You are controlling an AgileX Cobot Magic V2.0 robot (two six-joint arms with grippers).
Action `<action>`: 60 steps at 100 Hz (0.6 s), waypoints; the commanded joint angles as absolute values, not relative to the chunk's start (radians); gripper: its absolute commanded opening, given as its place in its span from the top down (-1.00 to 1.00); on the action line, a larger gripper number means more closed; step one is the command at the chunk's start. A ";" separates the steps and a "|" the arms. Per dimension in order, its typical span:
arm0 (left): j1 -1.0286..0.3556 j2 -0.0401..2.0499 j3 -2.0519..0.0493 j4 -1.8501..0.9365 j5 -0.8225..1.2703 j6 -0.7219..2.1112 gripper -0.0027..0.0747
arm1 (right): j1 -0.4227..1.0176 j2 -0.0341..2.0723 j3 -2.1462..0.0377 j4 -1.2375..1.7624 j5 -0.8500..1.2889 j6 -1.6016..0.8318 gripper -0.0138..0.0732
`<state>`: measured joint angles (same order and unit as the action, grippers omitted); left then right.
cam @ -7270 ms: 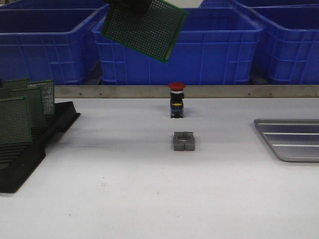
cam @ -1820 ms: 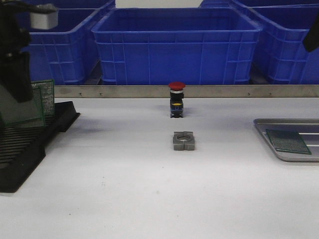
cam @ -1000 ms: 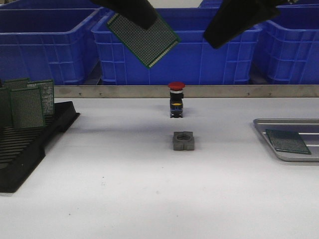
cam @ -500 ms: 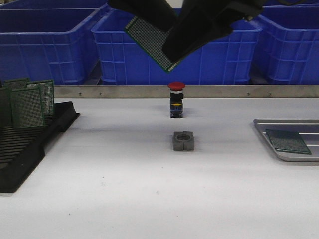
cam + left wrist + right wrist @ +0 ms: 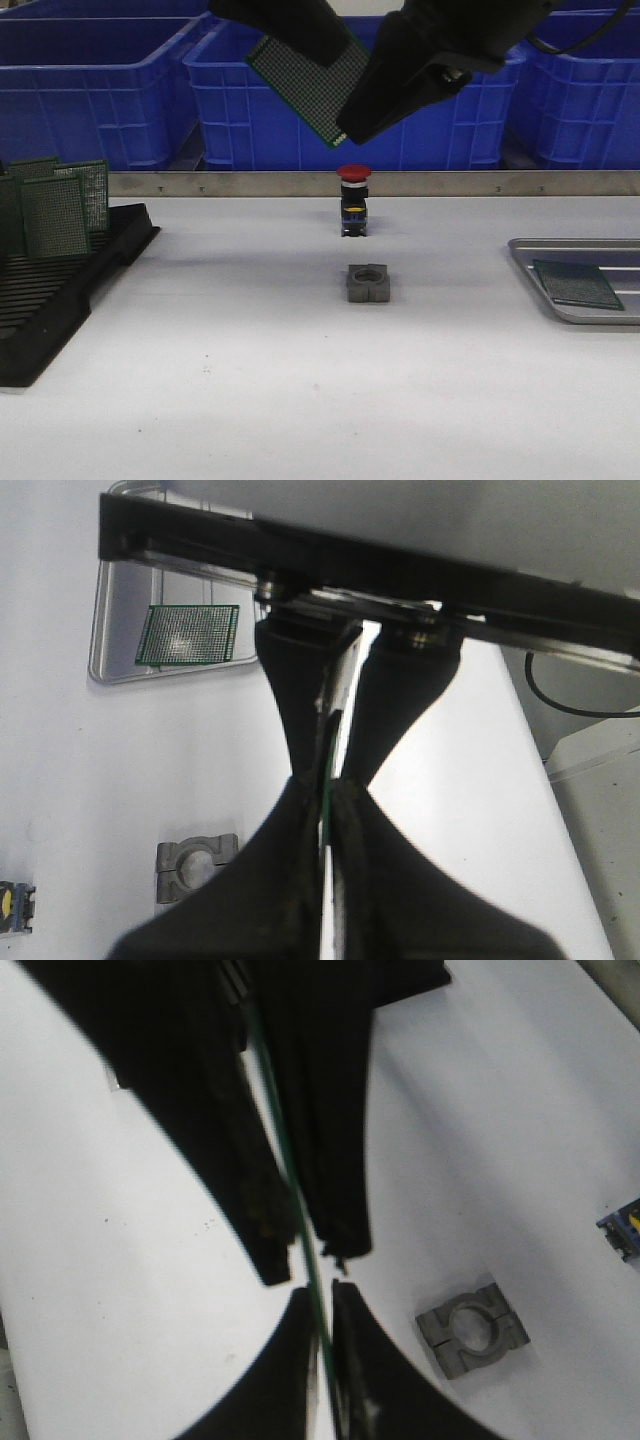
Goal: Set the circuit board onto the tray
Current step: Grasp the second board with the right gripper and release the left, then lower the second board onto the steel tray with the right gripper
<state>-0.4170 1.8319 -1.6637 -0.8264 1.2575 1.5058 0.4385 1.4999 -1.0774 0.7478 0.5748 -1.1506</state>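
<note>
**Handoff in mid-air, tray way off to the right**

So the tabletop (image 5: pixel 300 400) is mostly bare in the middle, and the tray (image 5: pixel 560 306) sits at its far right edge with one board already lying flat in it. High above the centre, the left gripper (image 5: pixel 328 780) has its fingers pinched shut on the circuit board (image 5: pixel 305 85), which hangs tilted, long edge sloping down to the right. The right gripper (image 5: pixel 318 1305) straddles that lower edge, fingers nearly closed around it; whether they actually grip yet, can't tell. The right arm is the tray-side one, so it probably carries.
</note>
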 commanded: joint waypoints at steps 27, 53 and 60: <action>-0.420 1.787 -1.694 -0.906 1.248 1.478 -0.22 | 0.436 1.466 -1.097 0.821 0.574 -1.131 0.94; -0.379 1.783 -1.761 -0.895 1.245 1.466 -0.43 | 0.346 1.466 -1.021 0.821 0.587 -1.049 0.94; -0.362 1.783 -1.780 -0.895 1.249 1.466 -0.43 | 0.284 1.466 -0.999 0.821 0.599 -1.011 0.94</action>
<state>-0.3839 1.8335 -1.7300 -0.8310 1.2309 1.4813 0.3469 1.4999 -0.9976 0.7880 0.6020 -1.0510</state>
